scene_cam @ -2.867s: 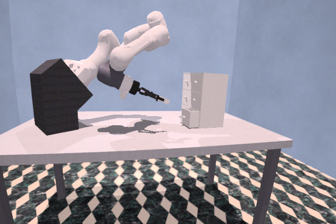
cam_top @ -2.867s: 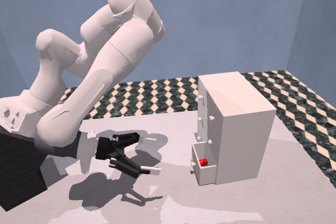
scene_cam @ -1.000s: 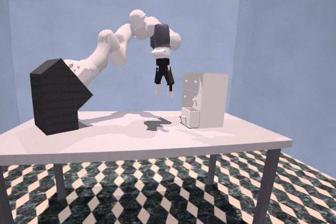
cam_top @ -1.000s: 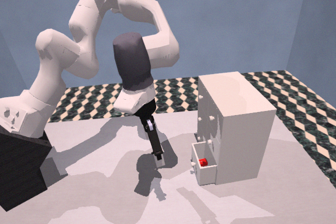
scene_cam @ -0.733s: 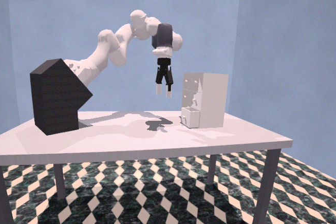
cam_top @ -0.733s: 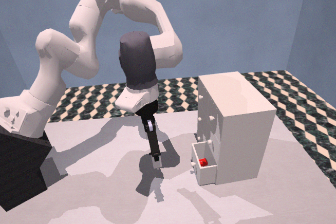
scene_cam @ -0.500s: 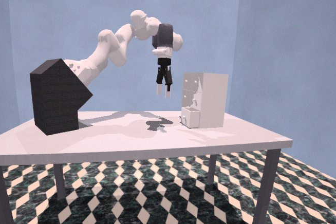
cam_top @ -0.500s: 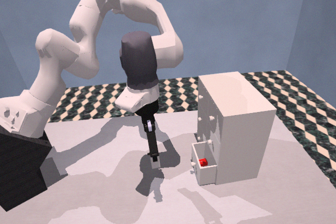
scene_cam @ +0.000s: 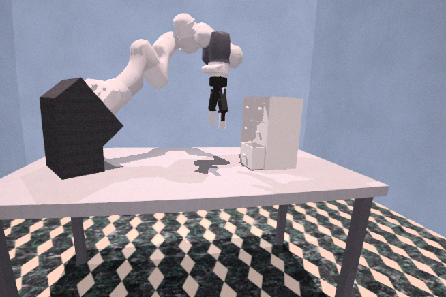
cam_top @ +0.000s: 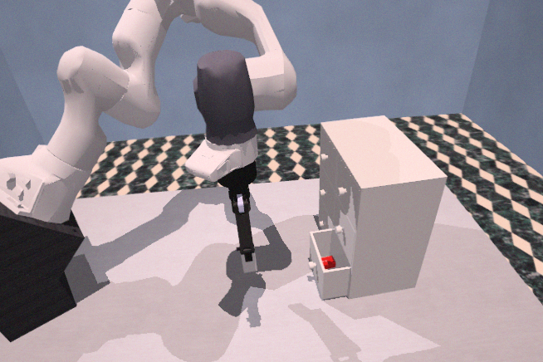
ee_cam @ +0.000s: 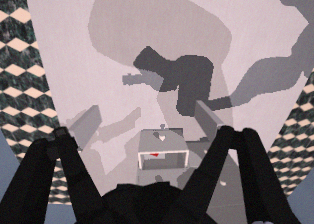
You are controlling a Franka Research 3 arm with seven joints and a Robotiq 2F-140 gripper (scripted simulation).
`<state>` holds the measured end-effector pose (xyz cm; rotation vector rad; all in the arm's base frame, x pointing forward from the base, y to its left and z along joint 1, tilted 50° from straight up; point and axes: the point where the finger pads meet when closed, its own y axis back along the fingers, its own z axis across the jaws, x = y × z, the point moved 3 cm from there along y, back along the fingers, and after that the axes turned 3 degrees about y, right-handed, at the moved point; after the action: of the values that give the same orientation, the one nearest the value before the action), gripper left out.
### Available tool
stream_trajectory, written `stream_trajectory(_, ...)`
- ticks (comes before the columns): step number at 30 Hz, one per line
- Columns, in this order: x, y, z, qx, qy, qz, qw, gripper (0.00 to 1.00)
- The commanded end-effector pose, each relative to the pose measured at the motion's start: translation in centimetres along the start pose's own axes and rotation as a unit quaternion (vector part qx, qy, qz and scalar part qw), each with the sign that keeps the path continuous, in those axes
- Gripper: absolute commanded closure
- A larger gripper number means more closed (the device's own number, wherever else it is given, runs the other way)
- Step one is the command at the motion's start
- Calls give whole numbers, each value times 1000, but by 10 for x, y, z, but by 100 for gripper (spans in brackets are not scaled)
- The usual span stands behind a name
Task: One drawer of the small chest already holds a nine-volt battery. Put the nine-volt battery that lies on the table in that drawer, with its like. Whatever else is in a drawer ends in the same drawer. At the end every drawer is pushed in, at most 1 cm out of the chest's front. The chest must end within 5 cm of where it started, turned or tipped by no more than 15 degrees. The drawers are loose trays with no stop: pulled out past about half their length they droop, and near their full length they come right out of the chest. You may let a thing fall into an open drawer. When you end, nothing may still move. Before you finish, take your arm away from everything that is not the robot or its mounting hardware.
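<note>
The small chest (cam_top: 400, 234) (scene_cam: 283, 133) (ee_cam: 226, 197) stands upright on the table. Its bottom drawer on the camera side (cam_top: 336, 285) (scene_cam: 255, 159) (ee_cam: 179, 142) is pulled partway out and looks level. A red object (cam_top: 328, 261) (ee_cam: 154, 155) lies inside it, near the drawer's front; its kind is too small to tell. The other drawers look pushed in. I can make out no nine-volt battery on the table in any view. My gripper (cam_top: 249, 264) (scene_cam: 217, 122) (ee_cam: 147, 111) is open and empty, pointing down, high above the table in front of the chest.
The table top (cam_top: 153, 315) (scene_cam: 143, 190) (ee_cam: 69, 65) carries arm and chest shadows. The black arm base (cam_top: 21, 272) (scene_cam: 78, 136) stands at the far end from the chest. Small pale knobs (cam_top: 342, 191) (scene_cam: 258, 132) stick out from the chest's front.
</note>
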<state>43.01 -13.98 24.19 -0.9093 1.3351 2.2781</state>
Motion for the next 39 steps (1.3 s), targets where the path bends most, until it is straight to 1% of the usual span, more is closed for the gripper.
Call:
stream_trajectory(1, 0, 0, 0, -2, -8, 1, 1000, 0)
stream_trajectory(20, 0, 0, 0, -2, -8, 1, 1000, 0)
stream_trajectory(27, 3, 2, 1, 0, -5, 0, 1000, 0)
stream_trajectory(32, 19, 12, 8, 0, -6, 0, 1000, 0)
stream_trajectory(39, 56, 36, 24, -1, -7, 1, 1000, 0)
